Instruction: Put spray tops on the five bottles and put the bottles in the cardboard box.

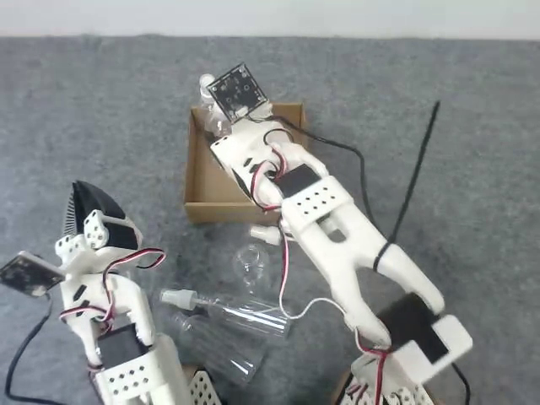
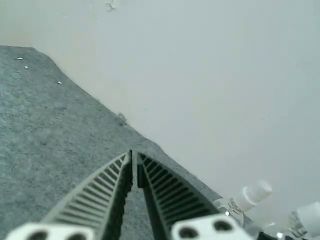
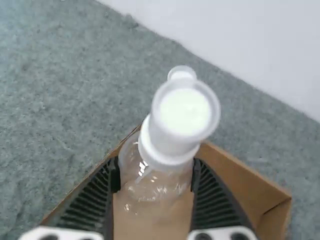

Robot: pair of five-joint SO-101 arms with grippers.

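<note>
Bottle (image 3: 162, 175) with spray top (image 3: 182, 117) fitted is clamped in the right gripper (image 3: 156, 172), at the far corner of the cardboard box (image 1: 228, 211) on the left arm's side. Left gripper (image 2: 135, 159): jaws closed together, holding nothing, raised over the table (image 1: 101, 110). Two clear bottles (image 1: 224, 310) lie on the table between the arms, well apart from both grippers.

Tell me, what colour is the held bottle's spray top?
White spray top, best seen in the right wrist view.
</note>
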